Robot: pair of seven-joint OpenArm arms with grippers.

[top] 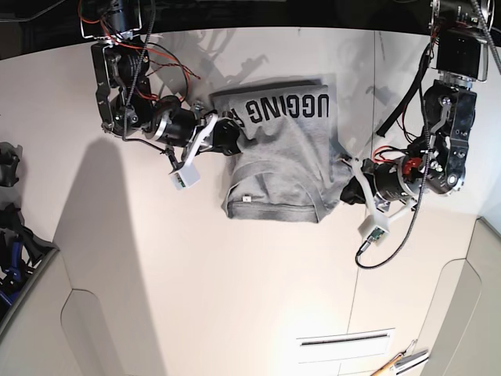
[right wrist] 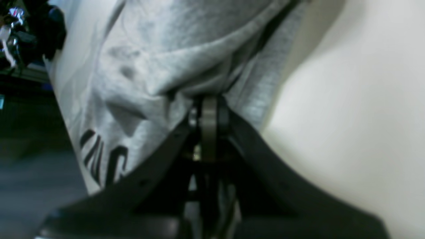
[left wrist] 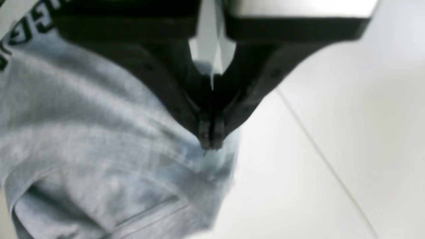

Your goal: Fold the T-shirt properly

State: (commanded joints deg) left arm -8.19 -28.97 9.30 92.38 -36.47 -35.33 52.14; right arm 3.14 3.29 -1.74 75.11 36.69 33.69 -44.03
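White table: T-shirt part-folded, lettering up; left gripper and right gripper each clenched on cloth; folds remain.

Grey T-shirt lying on a white table

The table is carrying the T-shirt, which is lying bunched near the far edge with its black lettering facing up and a small white tag showing; a thin seam is running across the tabletop.

Both arms are black with white wrist housings, the right arm trailing red and black cables.
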